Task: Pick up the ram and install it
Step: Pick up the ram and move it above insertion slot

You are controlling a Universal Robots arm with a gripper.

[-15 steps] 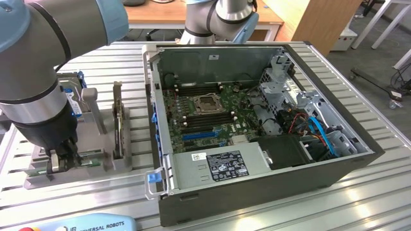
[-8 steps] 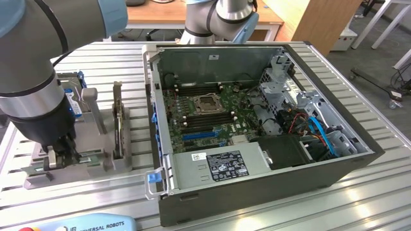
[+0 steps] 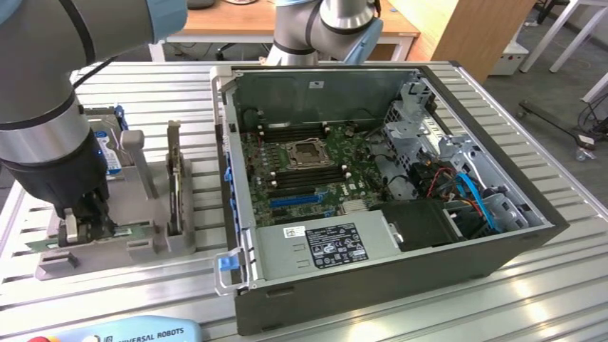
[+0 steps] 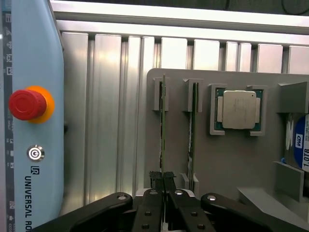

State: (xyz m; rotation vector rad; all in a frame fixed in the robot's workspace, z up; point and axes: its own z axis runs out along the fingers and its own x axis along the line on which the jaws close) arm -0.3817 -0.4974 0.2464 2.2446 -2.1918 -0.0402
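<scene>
The ram [image 4: 163,125] is a thin green stick held on edge just above its slot in the grey holder [image 4: 227,159]. My gripper [image 4: 163,180] is shut on its middle, with the black fingers pinching the board from both sides. In the exterior view the gripper [image 3: 84,226] is down at the holder's [image 3: 142,249] front corner, on the exterior view's left, and the green ram [image 3: 136,229] sticks out on either side of the fingers. It has been lifted out of its slot.
A second stick [image 4: 194,121] stands in the neighbouring slot, then a silver processor [image 4: 239,109] and a hard drive [image 4: 300,145]. The open computer case [image 3: 494,242] with its motherboard [image 3: 304,157] lies to the exterior view's right. A teach pendant [image 4: 34,121] lies beside the holder.
</scene>
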